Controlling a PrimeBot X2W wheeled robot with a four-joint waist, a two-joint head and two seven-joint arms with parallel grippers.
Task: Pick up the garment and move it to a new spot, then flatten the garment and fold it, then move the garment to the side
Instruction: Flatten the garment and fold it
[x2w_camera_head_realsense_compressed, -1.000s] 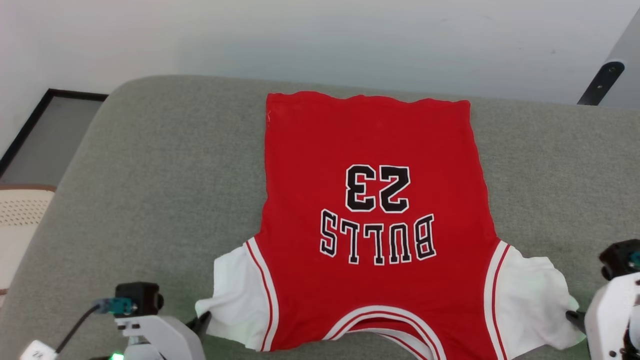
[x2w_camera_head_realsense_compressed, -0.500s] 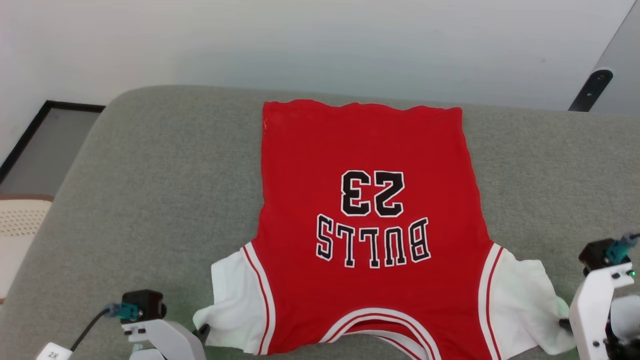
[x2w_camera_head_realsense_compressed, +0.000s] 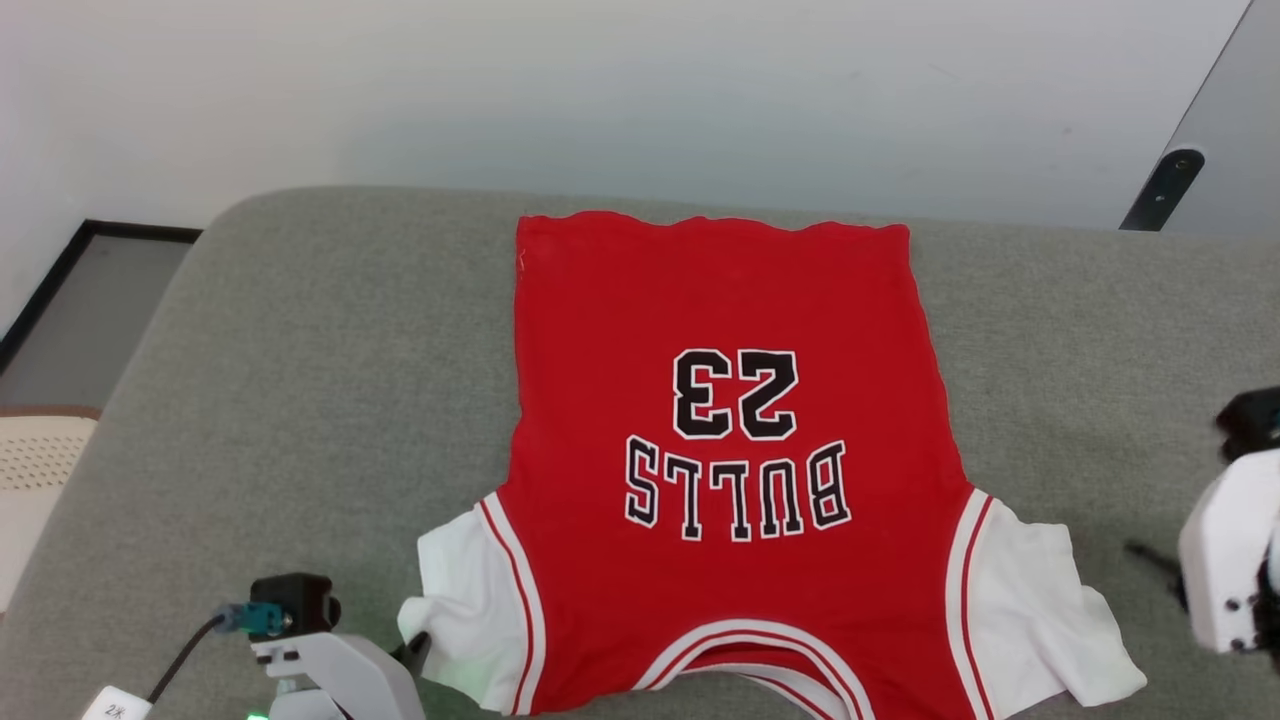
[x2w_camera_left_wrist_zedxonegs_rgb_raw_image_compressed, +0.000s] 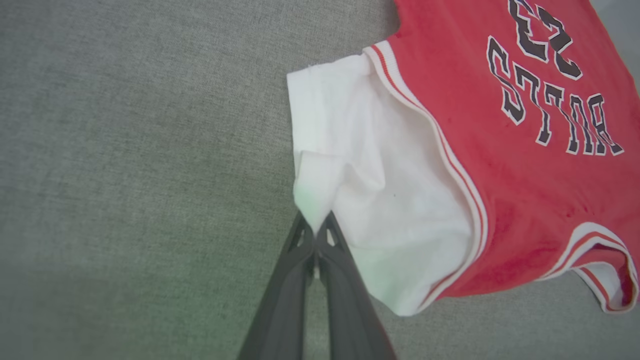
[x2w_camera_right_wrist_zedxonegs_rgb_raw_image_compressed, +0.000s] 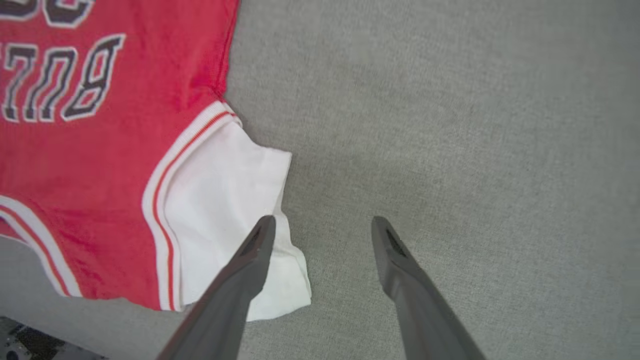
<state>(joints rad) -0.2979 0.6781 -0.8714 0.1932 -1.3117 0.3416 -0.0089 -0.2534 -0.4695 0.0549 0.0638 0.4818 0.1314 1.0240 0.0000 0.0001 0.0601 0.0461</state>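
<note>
red jersey spread flat on grey woven cushion, black white-edged lettering up, far hem wavy, white sleeves rumpled, left gripper jaws pressed together pinching a folded sleeve corner, right gripper jaws spread just beside the other sleeve

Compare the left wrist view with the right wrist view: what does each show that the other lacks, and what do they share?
Left wrist view: the left claw shut, pinching a folded corner of one white sleeve of the garment, and the striped collar trim at the lower right.
Right wrist view: the right claw open, holding nothing, one finger crossing the edge of the other white sleeve in the picture.
Both: the red body with BULLS lettering and the grey cushion beneath.
</note>
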